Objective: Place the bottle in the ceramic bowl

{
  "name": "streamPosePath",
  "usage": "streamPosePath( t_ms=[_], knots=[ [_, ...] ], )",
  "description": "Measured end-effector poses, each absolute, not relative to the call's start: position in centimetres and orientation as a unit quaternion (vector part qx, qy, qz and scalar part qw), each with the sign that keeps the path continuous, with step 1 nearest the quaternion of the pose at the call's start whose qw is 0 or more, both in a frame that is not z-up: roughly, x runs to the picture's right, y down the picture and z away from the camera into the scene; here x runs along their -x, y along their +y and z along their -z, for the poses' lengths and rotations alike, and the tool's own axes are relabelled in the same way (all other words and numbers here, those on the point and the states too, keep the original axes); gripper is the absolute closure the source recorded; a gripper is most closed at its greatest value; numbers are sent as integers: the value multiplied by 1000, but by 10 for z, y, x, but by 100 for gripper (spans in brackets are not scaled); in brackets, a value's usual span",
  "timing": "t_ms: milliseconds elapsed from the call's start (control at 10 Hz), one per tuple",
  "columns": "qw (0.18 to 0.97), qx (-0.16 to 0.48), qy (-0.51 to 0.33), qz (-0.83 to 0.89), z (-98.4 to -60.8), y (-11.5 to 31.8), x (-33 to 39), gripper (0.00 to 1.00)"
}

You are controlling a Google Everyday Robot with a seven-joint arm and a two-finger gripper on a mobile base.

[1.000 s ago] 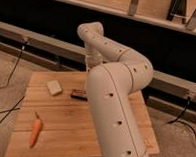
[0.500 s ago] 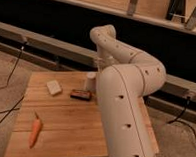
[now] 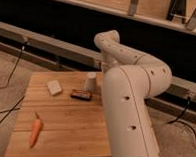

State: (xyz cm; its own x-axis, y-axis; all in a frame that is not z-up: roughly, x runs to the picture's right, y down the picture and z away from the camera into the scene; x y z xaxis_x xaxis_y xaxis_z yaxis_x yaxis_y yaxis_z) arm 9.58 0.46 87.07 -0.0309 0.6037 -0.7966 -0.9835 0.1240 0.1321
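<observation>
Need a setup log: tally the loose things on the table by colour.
White: 2 (cup, small block)
Orange: 1 (carrot)
Dark: 1 (flat packet)
Total: 4
The gripper is hidden behind the robot arm; not counted.

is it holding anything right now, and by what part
Cannot be told: the gripper is hidden behind the robot's own arm. Its jaws are shut, but whether they are shut on anything does not show.

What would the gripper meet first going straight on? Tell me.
Cannot tell: the gripper is hidden behind the arm, seemingly by the table's far edge, so its heading does not show. The white cup stands nearest there.
</observation>
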Motion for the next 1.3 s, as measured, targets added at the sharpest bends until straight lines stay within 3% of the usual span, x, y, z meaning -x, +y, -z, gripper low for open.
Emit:
streamPosePath(
  t_ms=[1300],
  knots=[
    [646,210,373,-632,-875,6,-124,100]
  ],
)
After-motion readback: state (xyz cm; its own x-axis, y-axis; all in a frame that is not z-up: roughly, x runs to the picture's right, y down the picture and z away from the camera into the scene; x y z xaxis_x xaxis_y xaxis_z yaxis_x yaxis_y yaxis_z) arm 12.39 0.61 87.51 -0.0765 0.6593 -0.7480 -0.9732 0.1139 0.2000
